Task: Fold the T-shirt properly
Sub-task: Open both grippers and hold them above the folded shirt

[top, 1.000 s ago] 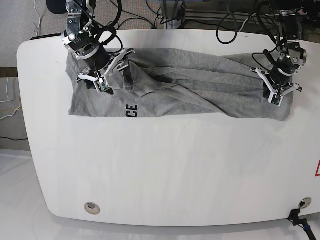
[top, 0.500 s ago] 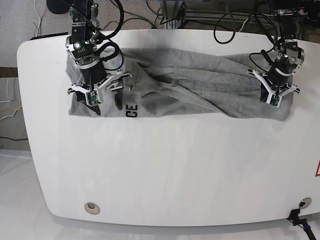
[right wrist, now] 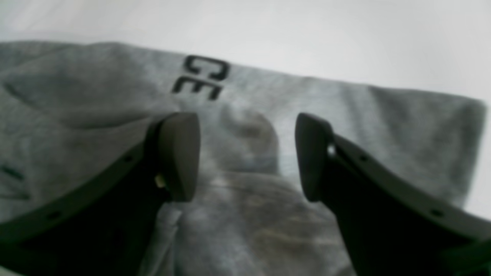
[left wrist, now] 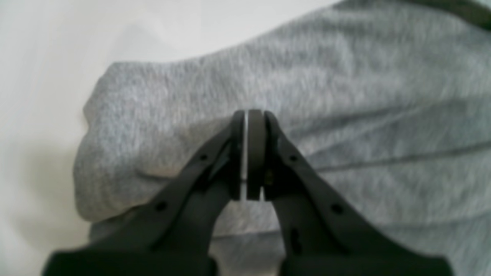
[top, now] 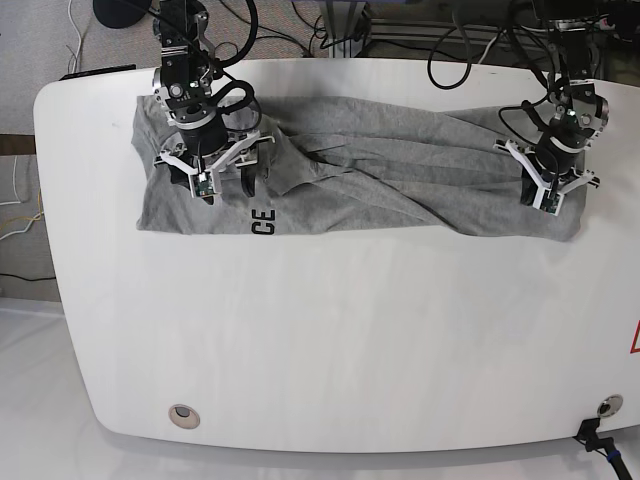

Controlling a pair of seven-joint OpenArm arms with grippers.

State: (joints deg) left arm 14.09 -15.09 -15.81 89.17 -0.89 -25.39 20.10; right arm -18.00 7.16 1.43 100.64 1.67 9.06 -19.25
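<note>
Base view: one T-shirt (top: 400, 185), grey and wrinkled, lies across the far part of one white worktop (top: 330, 340), with two hands over its two ends. Left hand (top: 549, 197): jaws pressed together with nothing between them, above the cloth (left wrist: 245, 115). Right hand (top: 215, 178): jaws spread wide, holding nothing, cloth beneath; two dark printed letters (right wrist: 201, 78) lie just beyond its fingertips (right wrist: 180, 153).
</note>
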